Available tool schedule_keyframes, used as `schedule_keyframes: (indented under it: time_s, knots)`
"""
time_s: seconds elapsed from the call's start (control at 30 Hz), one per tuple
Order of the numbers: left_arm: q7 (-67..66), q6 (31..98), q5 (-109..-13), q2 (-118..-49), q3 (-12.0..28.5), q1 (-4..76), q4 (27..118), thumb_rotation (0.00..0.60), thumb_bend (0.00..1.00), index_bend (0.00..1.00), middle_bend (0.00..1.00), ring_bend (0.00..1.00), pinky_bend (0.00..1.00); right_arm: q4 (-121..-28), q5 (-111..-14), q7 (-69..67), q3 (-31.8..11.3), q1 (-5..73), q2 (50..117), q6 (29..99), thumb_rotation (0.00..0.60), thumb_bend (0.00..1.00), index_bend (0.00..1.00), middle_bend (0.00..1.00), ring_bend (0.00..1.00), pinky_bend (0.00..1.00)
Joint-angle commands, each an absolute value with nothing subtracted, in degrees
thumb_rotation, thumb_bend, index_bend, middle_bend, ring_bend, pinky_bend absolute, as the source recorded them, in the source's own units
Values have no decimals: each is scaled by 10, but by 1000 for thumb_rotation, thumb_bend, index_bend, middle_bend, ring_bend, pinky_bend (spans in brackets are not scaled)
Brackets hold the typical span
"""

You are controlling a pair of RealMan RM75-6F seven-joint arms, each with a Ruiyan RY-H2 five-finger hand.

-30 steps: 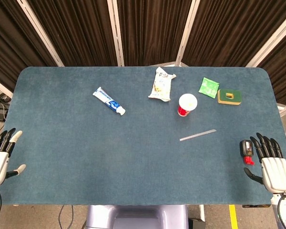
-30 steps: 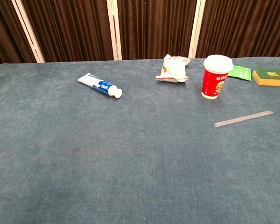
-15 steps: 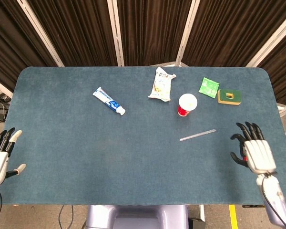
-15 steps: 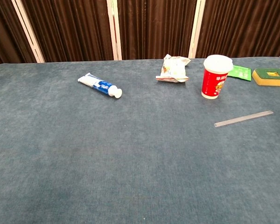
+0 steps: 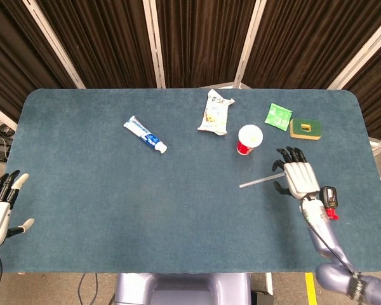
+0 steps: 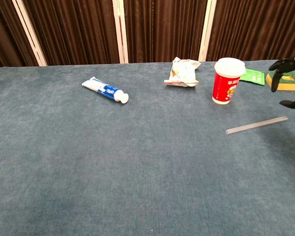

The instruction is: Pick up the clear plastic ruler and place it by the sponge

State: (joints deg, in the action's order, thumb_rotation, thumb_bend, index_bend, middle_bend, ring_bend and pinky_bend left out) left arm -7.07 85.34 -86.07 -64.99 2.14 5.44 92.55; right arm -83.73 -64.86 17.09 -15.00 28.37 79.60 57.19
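Observation:
The clear plastic ruler (image 5: 257, 182) (image 6: 256, 125) lies flat on the blue table, below the red cup. My right hand (image 5: 297, 176) (image 6: 288, 73) hovers with fingers spread over the ruler's right end and hides that end in the head view; it holds nothing. The sponge (image 5: 305, 128) (image 6: 289, 83), yellow with a green top, sits at the far right, above the hand. My left hand (image 5: 0, 206) rests open at the table's near left edge, far from everything.
A red cup with a white lid (image 5: 249, 139) (image 6: 227, 80) stands just above the ruler. A green packet (image 5: 278, 116), a snack bag (image 5: 215, 112) and a toothpaste tube (image 5: 145, 134) lie further back. The table's right edge (image 5: 376, 166) is close.
My right hand has moved from the near right edge up and leftward until it hovers over the ruler's right end. The left hand and all objects stayed still.

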Motion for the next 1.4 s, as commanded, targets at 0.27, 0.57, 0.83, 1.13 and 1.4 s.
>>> schedule_keyframes:
  time_s: [0.27,0.57,0.83,1.13,1.4]
  knots:
    - [-68,852,-861,-648,21,55,927,600,138,0,0,0,0,-754,-586,194,-161,320,869,550,600,387,432,2,0,0]
    - [-67,849,-858,-647,21,55,928,600,139,0,0,0,0,-706,-569,195,-145,328,895,530,600,349,432,0,0,0]
    - [-70,849,-858,-648,21,55,929,600,139,0,0,0,0,-673,-569,170,-138,326,917,528,600,348,432,0,0,0]
    - [-72,847,-856,-649,21,56,929,600,140,0,0,0,0,-646,-570,137,-142,328,944,526,600,349,431,0,0,0]
    - [-71,847,-855,-649,21,56,928,600,139,0,0,0,0,-622,-577,125,-138,331,964,526,600,349,456,2,0,0]
